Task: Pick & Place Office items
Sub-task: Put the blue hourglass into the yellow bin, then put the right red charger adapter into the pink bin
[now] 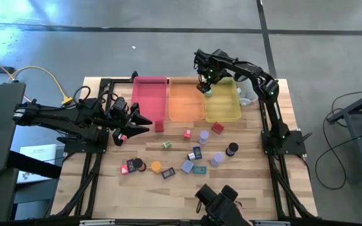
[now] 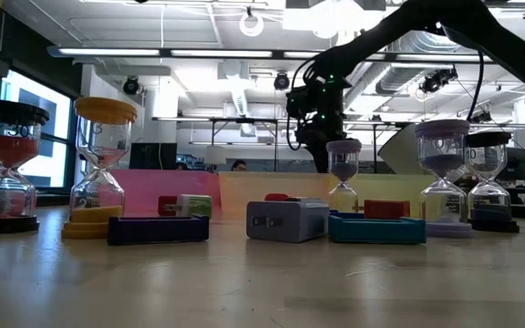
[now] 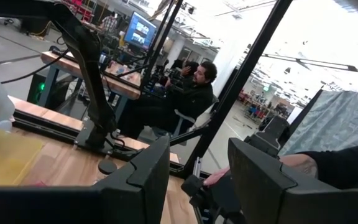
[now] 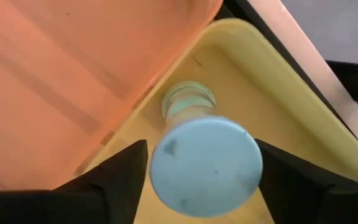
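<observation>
Now R end effector [image 4: 201, 168] open round hourglass [image 4: 205, 163].

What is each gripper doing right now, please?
Left gripper: jaws apart, holding nothing, parked at the table's left edge.
Right gripper: over the yellow tray, jaws either side of a light-blue sand timer; it is opening, not gripping.

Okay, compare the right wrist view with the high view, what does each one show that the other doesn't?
Only the right wrist view: a light-blue-capped sand timer between the right tool's fingers, clear of both, over the yellow tray's corner.

Only the high view: the pink tray, the scattered office items on the table, and the left tool waiting at the table's left side.

Both: the orange tray, the yellow tray, and the right tool.
</observation>
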Controlling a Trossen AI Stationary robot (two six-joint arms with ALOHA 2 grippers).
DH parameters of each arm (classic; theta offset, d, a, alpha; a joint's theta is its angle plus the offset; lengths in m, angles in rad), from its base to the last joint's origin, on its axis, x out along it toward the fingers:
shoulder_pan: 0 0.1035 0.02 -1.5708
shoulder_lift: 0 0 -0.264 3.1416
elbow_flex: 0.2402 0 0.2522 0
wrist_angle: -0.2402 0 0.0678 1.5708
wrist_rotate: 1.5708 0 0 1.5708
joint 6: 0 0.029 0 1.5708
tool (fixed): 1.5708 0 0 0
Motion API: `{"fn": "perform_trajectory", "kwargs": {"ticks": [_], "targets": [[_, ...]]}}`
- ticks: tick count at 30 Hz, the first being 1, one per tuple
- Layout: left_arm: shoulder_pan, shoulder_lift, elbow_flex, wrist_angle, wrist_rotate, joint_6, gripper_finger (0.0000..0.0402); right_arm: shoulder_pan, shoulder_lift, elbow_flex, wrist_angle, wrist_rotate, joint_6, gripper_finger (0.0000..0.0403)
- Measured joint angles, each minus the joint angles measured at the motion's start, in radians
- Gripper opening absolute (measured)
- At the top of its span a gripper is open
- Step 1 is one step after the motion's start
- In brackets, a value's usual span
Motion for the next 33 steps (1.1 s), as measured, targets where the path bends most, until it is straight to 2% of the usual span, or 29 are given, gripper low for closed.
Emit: {"fn": "perform_trajectory", "kwargs": {"ticks": [5,12,16,19,25,31,33], "targets": [[0.000,0.000,0.000,0.000,-0.006,0.000,0.0159,-0.003,-0.050,0.018,-0.008,0.040,-0.021,0.0285],[0.000,0.000,0.000,0.000,-0.032,-0.008,0.0159,-0.005,-0.198,0.034,-0.016,0.056,-0.024,0.0285],[0.000,0.000,0.000,0.000,-0.035,-0.009,0.0159,0.003,-0.316,0.034,-0.064,0.037,-0.020,0.0285],[0.000,0.000,0.000,0.000,-0.066,0.004,0.0159,0.022,-0.411,0.034,-0.124,-0.021,0.002,0.0285],[0.001,0.000,0.000,0.009,-0.149,0.098,0.0159,0.107,-0.588,0.034,-0.268,-0.204,0.098,0.0285],[0.000,0.000,0.000,0.037,-0.169,0.106,0.0159,0.243,-0.737,0.034,-0.354,-0.200,0.257,0.0285],[0.000,0.000,0.000,0.051,-0.206,0.106,0.0161,0.295,-0.789,0.034,-0.354,-0.199,0.322,0.0285]]}}
